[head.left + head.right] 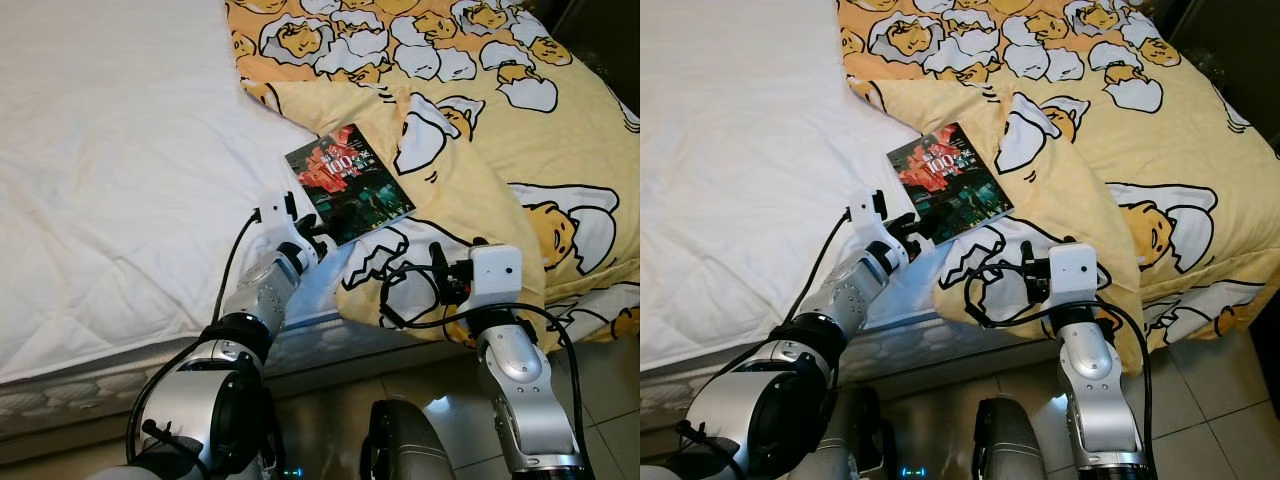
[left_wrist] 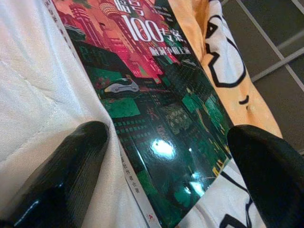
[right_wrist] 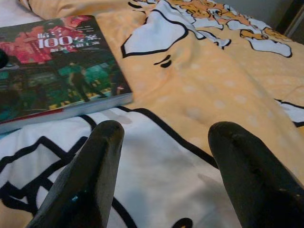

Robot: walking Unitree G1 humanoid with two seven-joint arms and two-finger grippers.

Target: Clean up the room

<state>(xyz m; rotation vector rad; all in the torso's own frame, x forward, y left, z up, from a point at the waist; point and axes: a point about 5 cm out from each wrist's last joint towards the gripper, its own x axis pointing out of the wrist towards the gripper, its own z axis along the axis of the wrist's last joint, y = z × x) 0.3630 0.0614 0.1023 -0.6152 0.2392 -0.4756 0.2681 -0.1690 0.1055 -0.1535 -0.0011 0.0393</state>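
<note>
Glossy paperback book with a red-and-green city cover and white "100" lettering (image 1: 349,184): flat on the bed, one long side on the white quilted mattress cover (image 1: 110,160), the other against the yellow duvet printed with white-and-orange egg figures (image 1: 520,150); near corner close to the bed edge.

Left tool (image 1: 327,236): on the silver left arm, reaching across the mattress edge to the book's near end; black fingers (image 2: 66,175) spread wide, one resting on the white cover beside the book's spine edge, the other past the opposite side over the duvet; book lying between them, not pinched; contact with the cover not clear.

Right tool (image 3: 164,178): on the silver right arm with a white wrist block (image 1: 495,275) and looped black cables, low over a fold of the duvet near the bed's edge, just beside the book's lower corner; fingers spread apart, nothing between them but duvet cloth below.

Pale tiled floor (image 1: 430,380): visible below the bed edge, between the two arms.
</note>
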